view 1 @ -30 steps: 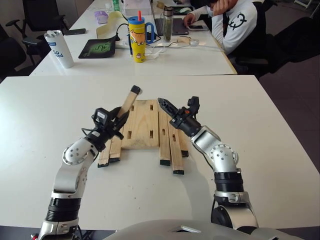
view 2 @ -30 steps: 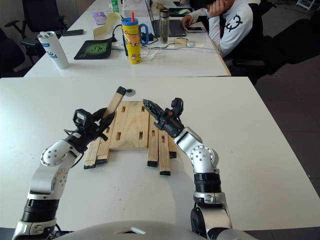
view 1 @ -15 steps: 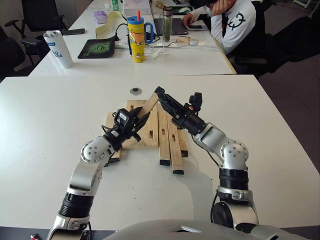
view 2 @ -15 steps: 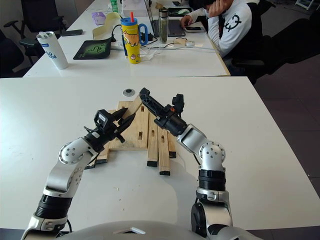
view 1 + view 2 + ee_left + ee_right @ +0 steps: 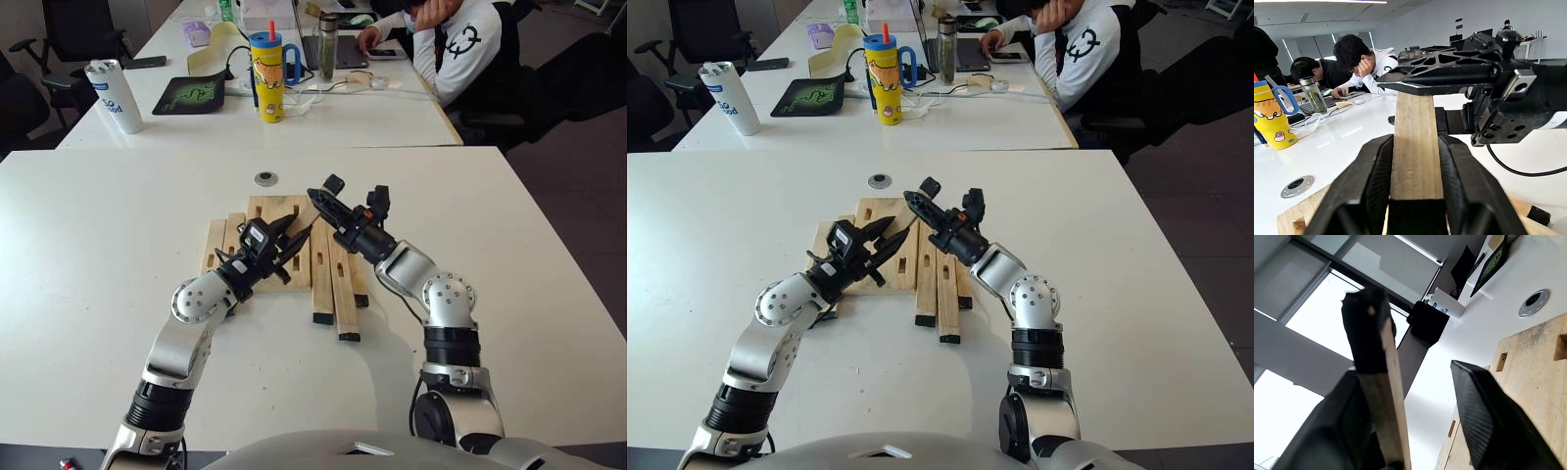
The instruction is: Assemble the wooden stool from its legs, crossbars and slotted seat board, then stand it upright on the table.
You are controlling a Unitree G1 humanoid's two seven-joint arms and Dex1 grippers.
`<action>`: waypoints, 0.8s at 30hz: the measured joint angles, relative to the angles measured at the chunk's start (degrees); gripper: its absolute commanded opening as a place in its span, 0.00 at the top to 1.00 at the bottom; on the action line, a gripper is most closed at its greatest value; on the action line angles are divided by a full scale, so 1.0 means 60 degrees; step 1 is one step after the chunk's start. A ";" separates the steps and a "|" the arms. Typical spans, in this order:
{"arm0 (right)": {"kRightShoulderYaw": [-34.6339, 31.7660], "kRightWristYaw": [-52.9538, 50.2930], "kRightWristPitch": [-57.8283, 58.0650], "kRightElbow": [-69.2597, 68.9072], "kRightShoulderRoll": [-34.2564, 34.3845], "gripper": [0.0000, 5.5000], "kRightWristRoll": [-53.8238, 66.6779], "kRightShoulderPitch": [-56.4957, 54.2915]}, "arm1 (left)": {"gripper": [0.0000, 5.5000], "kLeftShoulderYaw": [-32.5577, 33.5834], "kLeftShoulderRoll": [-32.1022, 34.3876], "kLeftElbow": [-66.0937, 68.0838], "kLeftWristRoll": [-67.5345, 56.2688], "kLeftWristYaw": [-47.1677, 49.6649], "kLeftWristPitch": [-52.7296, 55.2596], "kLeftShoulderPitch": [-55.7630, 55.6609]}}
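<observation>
Leg [image 5: 1415, 147] in left gripper [image 5: 286, 238] has swung into right gripper [image 5: 321, 202].

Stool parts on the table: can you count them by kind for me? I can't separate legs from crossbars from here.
Slotted seat board: 1
Sticks lying flat: 5 (2 at the board's left, 3 at its right)
Stick gripped in the left tool: 1
Total: 7 parts. I can't tell legs from crossbars either.

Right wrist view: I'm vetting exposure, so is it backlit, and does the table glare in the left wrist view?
Right wrist view: yes, bright windows behind turn the wooden leg and its capped end dark. Left wrist view: the white table carries pale light streaks; the leg is evenly lit.
</observation>
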 measured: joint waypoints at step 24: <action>0.0138 -0.0047 -0.0900 -0.0368 0.0118 0.92 -0.1128 -0.0066 | 0.53 0.0414 0.0083 0.0553 0.0170 0.0062 -0.0391 0.0045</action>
